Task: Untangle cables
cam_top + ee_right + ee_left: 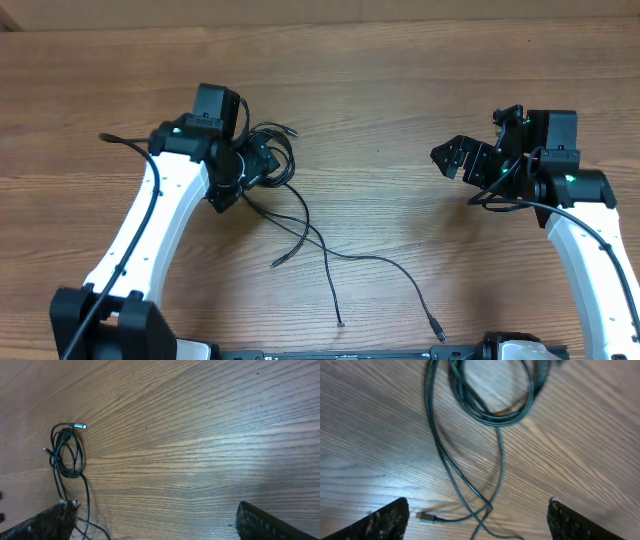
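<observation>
Cables point(496, 419) lie in front of the left fingers point(387, 521), which stand wide apart and grip nothing. A loop and crossing strands run down between the tips, and a small plug point(426, 517) rests near one of them. The coil sits left of the middle of the wooden surface point(400, 80), and loose strands trail from it toward the near edge. The right fingers point(272, 522) are also spread and empty, well apart from the cables, toward the right edge.

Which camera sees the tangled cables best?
The overhead view: the cables show from bundle to loose plug ends, though the left arm hides part. The left wrist view shows only part of the cables, close up; the right wrist view shows the coil small.
</observation>
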Controlling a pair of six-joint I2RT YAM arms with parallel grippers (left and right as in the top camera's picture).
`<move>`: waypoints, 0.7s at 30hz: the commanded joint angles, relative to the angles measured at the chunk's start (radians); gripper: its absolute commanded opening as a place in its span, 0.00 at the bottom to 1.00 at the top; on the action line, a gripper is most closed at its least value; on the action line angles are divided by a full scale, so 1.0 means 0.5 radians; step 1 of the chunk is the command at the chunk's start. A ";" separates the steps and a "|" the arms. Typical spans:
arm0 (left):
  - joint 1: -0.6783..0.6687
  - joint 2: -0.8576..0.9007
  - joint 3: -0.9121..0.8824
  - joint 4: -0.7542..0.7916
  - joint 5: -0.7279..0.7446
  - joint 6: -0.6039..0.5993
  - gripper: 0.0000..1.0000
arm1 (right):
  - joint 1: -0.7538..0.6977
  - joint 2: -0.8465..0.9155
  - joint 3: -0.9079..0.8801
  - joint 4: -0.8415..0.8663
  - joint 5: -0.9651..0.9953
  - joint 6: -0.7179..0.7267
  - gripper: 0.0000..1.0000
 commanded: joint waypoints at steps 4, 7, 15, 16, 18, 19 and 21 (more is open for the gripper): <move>-0.089 0.159 -0.027 0.095 -0.044 -0.101 0.98 | 0.009 -0.028 0.023 -0.005 -0.017 -0.016 1.00; -0.126 0.246 -0.027 0.231 -0.071 -0.101 0.87 | 0.009 -0.028 0.023 -0.031 -0.017 -0.016 1.00; -0.203 0.479 -0.026 0.931 -0.065 0.407 0.64 | 0.009 -0.028 0.021 -0.085 -0.016 -0.017 1.00; -0.208 0.504 -0.026 0.975 -0.075 0.502 0.63 | 0.009 -0.028 0.021 -0.091 -0.016 -0.017 1.00; -0.212 0.558 -0.024 1.028 -0.080 0.639 0.61 | 0.009 -0.028 0.021 -0.093 -0.016 -0.017 1.00; -0.214 0.590 -0.024 1.037 -0.081 0.681 0.59 | 0.009 -0.028 0.021 -0.092 -0.016 -0.017 1.00; -0.216 0.647 -0.024 1.051 -0.087 0.732 0.56 | 0.009 -0.028 0.021 -0.092 -0.016 -0.017 1.00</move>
